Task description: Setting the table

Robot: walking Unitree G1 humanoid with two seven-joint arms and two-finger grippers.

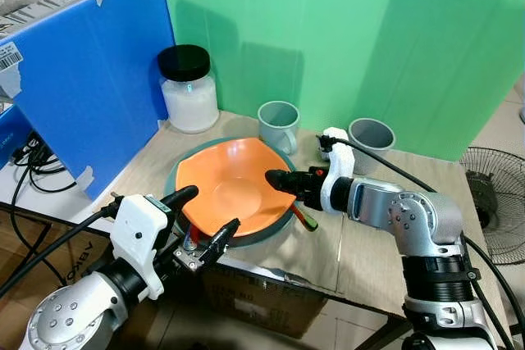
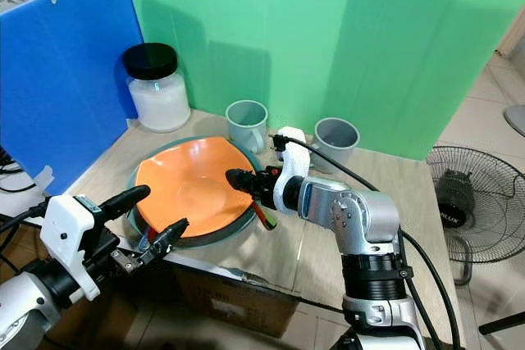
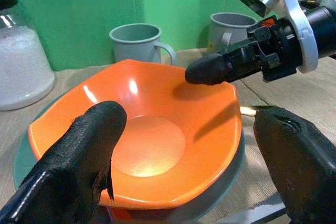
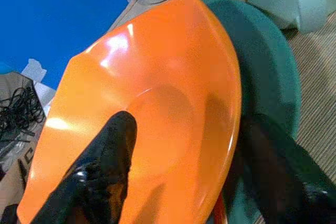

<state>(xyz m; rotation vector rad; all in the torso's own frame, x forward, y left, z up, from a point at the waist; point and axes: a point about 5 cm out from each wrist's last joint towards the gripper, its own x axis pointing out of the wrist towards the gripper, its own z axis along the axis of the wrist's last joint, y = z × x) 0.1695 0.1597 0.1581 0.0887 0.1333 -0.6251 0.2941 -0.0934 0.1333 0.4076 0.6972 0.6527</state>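
Orange bowl point(image 1: 234, 190) is sitting on a dark teal plate point(image 1: 275, 234). Two cups point(image 1: 279, 126) are showing grey. Jar point(image 1: 189, 89) is showing white contents under a black lid.

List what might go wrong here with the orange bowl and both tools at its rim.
1. The right tool straddles the orange bowl's right rim, one finger inside; closing unevenly could tip it off the green plate.
2. The open left tool flanks the near rim at the table edge; a shove could slide both off.
3. The grey mug stands close behind.
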